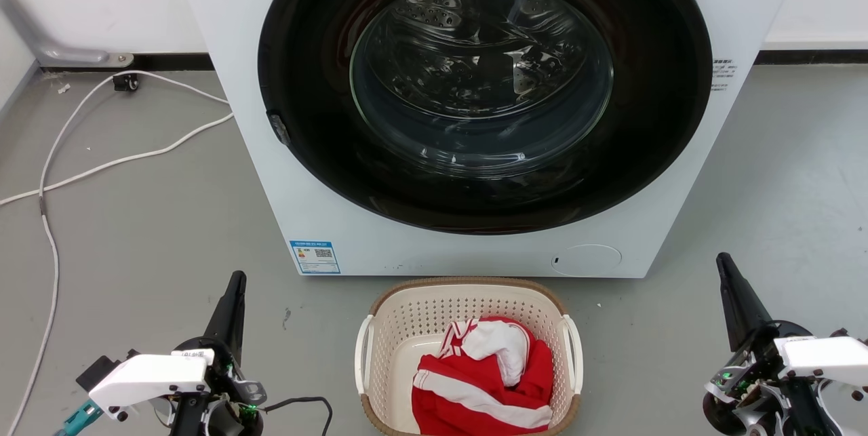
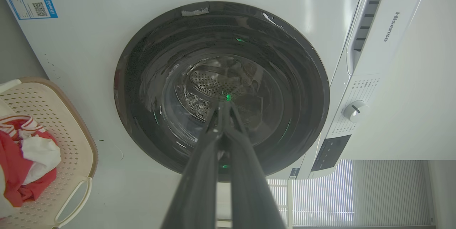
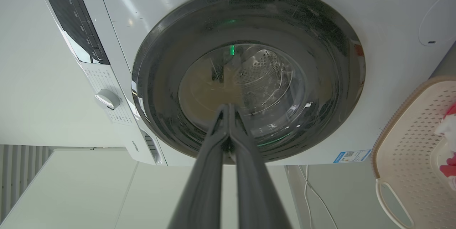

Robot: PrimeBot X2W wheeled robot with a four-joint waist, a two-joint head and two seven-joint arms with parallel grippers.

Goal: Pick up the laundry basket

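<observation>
The laundry basket (image 1: 407,317) sits on the floor just in front of the washing machine, cream and perforated with a brown rim and two white side handles. Red and white clothing (image 1: 485,378) lies inside it. My left gripper (image 1: 237,278) is shut and empty, well to the basket's left. My right gripper (image 1: 722,260) is shut and empty too, well to the basket's right. In the left wrist view the basket (image 2: 71,129) shows at the left edge, and my left gripper (image 2: 225,105) points at the machine's door. In the right wrist view the basket (image 3: 402,140) shows at the right edge beside my right gripper (image 3: 228,107).
A white front-loading washing machine (image 1: 271,171) with a closed dark round glass door (image 1: 481,76) stands directly behind the basket. White cables (image 1: 51,246) trail across the grey floor at the left. Open floor lies on both sides of the basket.
</observation>
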